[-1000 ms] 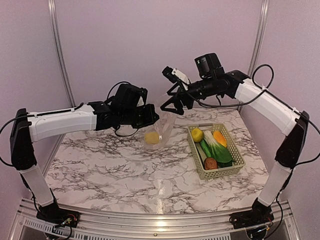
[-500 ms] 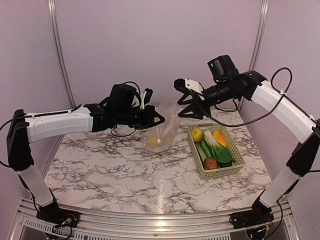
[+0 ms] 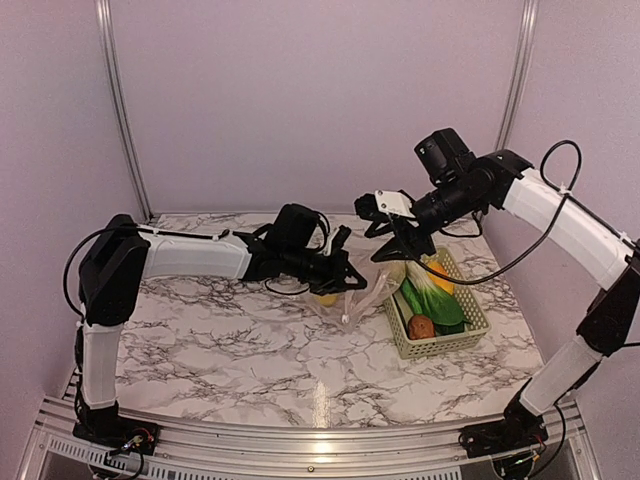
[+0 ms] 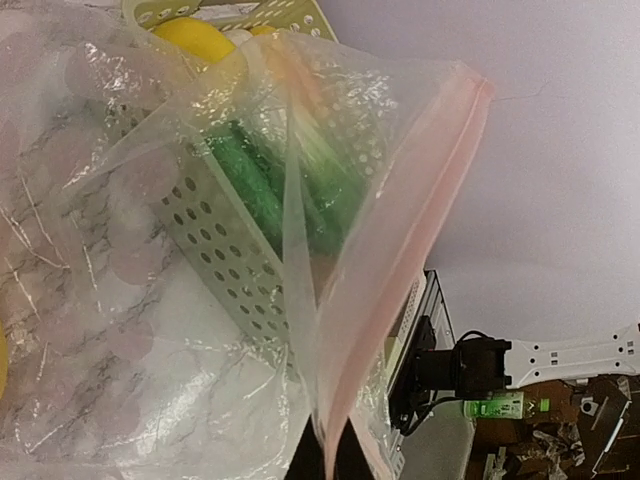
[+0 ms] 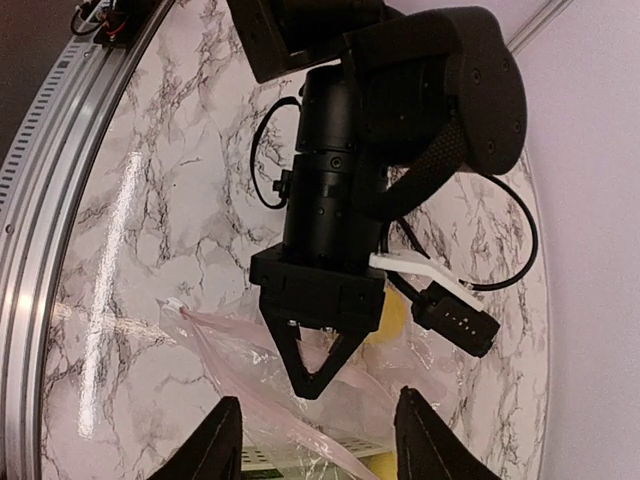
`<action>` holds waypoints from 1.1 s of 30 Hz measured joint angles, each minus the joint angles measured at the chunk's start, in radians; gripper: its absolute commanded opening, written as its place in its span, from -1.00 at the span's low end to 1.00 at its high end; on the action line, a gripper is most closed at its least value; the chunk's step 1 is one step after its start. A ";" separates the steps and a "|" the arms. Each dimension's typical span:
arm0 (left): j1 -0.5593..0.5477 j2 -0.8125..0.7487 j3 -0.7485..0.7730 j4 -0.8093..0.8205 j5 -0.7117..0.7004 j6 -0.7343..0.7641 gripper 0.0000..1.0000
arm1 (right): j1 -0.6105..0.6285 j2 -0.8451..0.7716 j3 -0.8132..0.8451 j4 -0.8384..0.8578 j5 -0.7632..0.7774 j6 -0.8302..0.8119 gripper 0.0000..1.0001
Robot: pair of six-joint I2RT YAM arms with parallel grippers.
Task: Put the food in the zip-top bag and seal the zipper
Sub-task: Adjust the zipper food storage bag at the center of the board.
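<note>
On the left half of the marble table [image 3: 220, 340] the left arm stretches low across the top, and its gripper [image 3: 348, 276] is clenched on one lip of the clear bag [image 3: 365, 297], near the pinkish zip strip [image 4: 400, 250]. The bag slumps on the table just left of the basket, its loose film draped against the basket's left wall. One yellow fruit [image 3: 327, 298] already sits inside the bag, so I'd say the filling is under way and sealing is a long way off. The right gripper [image 5: 316, 396] hangs over the bag's mouth with its fingers spread partway. The film lies between them, but they are not clamped on anything I can make out. In the pale green basket [image 3: 440, 346] wait the leafy green vegetable [image 3: 435, 300], the orange piece [image 3: 440, 278], the brown lump [image 3: 421, 326] and a second yellow fruit [image 4: 195, 40]. Next, I reckon, the right gripper must either take the free lip to open the mouth or dip into the basket for a piece. Either way it works very near the left fingers, so there is little room there. There is open marble to the near and left, while the basket sits close to the table's right edge.
</note>
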 measured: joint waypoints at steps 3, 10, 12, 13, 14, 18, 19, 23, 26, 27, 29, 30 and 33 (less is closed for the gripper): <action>-0.005 -0.007 0.050 -0.050 0.017 0.034 -1.00 | -0.005 -0.031 -0.027 -0.042 0.015 -0.057 -0.08; -0.008 -0.124 0.068 -0.230 -0.005 0.163 -1.00 | -0.008 -0.055 -0.070 -0.071 0.071 -0.137 -0.33; -0.011 -0.149 0.068 -0.268 -0.012 0.197 -1.00 | -0.009 -0.054 -0.085 -0.070 0.089 -0.145 -0.32; -0.014 -0.161 0.068 -0.296 -0.016 0.221 -1.00 | -0.010 -0.053 -0.095 -0.070 0.100 -0.152 -0.31; -0.017 -0.167 0.068 -0.314 -0.018 0.238 -1.00 | -0.010 -0.051 -0.103 -0.071 0.109 -0.158 -0.29; -0.032 -0.182 0.068 -0.426 -0.029 0.305 -1.00 | -0.010 -0.040 -0.109 -0.069 0.136 -0.180 -0.27; -0.036 -0.182 0.068 -0.452 -0.030 0.317 -1.00 | -0.010 -0.040 -0.109 -0.069 0.140 -0.183 -0.27; -0.050 -0.184 0.062 -0.510 -0.037 0.347 -1.00 | 0.001 -0.040 -0.109 -0.069 0.158 -0.204 -0.27; -0.056 -0.188 0.050 -0.520 -0.038 0.354 -1.00 | 0.011 -0.039 -0.109 -0.073 0.175 -0.228 -0.27; -0.058 -0.190 0.047 -0.521 -0.038 0.355 -1.00 | 0.016 -0.037 -0.109 -0.077 0.179 -0.235 -0.27; -0.058 -0.191 0.047 -0.523 -0.037 0.356 -1.00 | 0.023 -0.032 -0.109 -0.088 0.188 -0.253 -0.27; -0.058 -0.192 0.047 -0.523 -0.037 0.357 -1.00 | 0.025 -0.028 -0.109 -0.093 0.194 -0.259 -0.28; -0.058 -0.192 0.047 -0.523 -0.036 0.359 -1.00 | 0.030 -0.018 -0.109 -0.103 0.211 -0.283 -0.28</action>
